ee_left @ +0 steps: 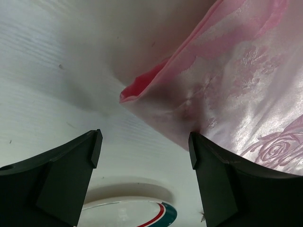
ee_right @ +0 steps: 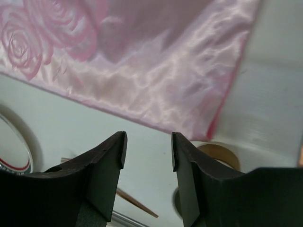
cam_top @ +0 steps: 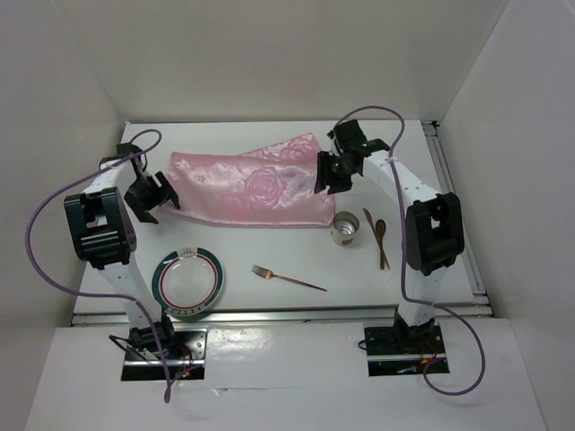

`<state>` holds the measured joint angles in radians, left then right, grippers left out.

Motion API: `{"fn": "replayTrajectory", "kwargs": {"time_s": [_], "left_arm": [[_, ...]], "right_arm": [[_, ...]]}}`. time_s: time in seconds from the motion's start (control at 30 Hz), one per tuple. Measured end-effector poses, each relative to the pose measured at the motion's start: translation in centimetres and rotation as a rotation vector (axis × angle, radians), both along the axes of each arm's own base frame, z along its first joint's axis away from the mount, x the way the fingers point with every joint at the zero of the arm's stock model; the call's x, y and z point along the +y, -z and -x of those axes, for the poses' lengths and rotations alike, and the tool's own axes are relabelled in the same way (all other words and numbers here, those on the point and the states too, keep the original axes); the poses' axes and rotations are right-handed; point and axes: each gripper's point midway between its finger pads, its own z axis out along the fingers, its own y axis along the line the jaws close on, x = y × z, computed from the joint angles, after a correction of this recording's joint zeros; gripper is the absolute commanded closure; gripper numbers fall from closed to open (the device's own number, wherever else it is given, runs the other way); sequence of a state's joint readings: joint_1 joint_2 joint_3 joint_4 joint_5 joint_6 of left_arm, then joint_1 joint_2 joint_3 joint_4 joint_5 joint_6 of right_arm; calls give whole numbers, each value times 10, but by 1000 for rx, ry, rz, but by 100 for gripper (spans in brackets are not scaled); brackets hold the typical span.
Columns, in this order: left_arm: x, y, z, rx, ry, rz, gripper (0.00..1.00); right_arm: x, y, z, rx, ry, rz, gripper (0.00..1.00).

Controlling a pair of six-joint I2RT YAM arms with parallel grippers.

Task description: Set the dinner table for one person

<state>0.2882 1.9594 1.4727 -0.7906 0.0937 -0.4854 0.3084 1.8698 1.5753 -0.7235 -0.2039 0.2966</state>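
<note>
The white dinner table (cam_top: 269, 247) carries a shiny pink satin cloth with a rose pattern (cam_top: 252, 187) across the back. A plate with a teal and red rim (cam_top: 189, 283) lies front left. A copper fork (cam_top: 287, 277) lies in the middle. A metal cup (cam_top: 345, 228) stands right of it, with a copper knife (cam_top: 376, 239) and spoon (cam_top: 381, 230) beside it. My left gripper (cam_top: 154, 196) is open and empty at the cloth's left end (ee_left: 236, 75). My right gripper (cam_top: 332, 172) is open and empty above the cloth's right edge (ee_right: 142, 71).
White walls enclose the table on three sides. Aluminium rails run along the right edge (cam_top: 454, 202) and the front edge (cam_top: 278, 314). The plate's rim shows in the left wrist view (ee_left: 137, 213), and the cup's rim in the right wrist view (ee_right: 220, 153).
</note>
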Motion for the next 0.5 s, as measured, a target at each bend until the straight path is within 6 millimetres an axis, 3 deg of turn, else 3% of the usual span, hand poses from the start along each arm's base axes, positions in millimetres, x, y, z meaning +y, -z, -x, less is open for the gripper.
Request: {"fn": "replayTrajectory", "kwargs": {"time_s": [0.1,0.2,0.23,0.33,0.37,0.5], "left_arm": [[-2,6,-6,-8,-7,18,10],[-4,12,-12,-13,-11,39,27],[-5,13,-14,-17,-6,46,51],[-7,13,-22,-33,5,67,94],[-8,11,-25,-40,6,72,100],[-7,-5,-37,-74,15,72,100]], "right_arm": [[30,2,16,0,-89,5,55],[49,11,35,23,-152,22,58],[52,16,42,36,-162,32,61],[44,33,55,82,-142,89,63],[38,38,57,93,-122,113,65],[11,54,62,129,-19,220,66]]}}
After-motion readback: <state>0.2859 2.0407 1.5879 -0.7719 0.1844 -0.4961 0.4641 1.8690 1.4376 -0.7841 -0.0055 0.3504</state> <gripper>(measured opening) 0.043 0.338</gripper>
